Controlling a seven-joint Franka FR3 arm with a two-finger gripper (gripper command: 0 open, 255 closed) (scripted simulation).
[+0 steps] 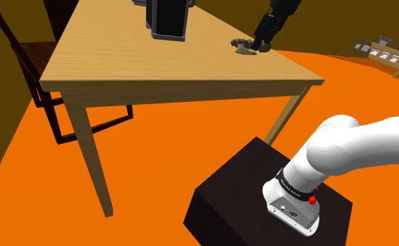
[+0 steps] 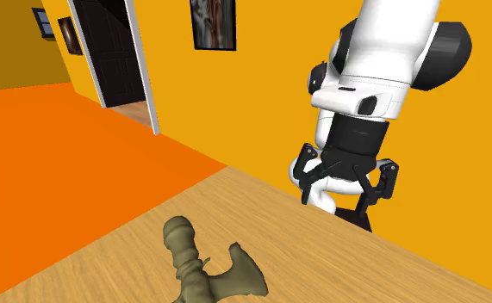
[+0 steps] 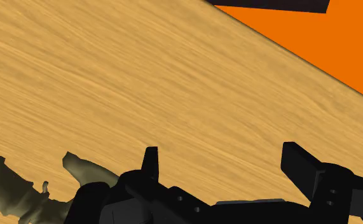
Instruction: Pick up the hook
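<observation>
Gripper [image 2: 335,201] open, empty. Hook [image 2: 208,270] lies flat on worktop [image 2: 364,268] just beside it — outside the finger gap, beyond one finger; sideways shift likely needed.

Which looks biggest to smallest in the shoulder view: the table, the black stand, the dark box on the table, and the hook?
Largest to smallest:
the table
the black stand, nearest the camera
the dark box, cut off at the top edge
the hook, far from the camera
</observation>
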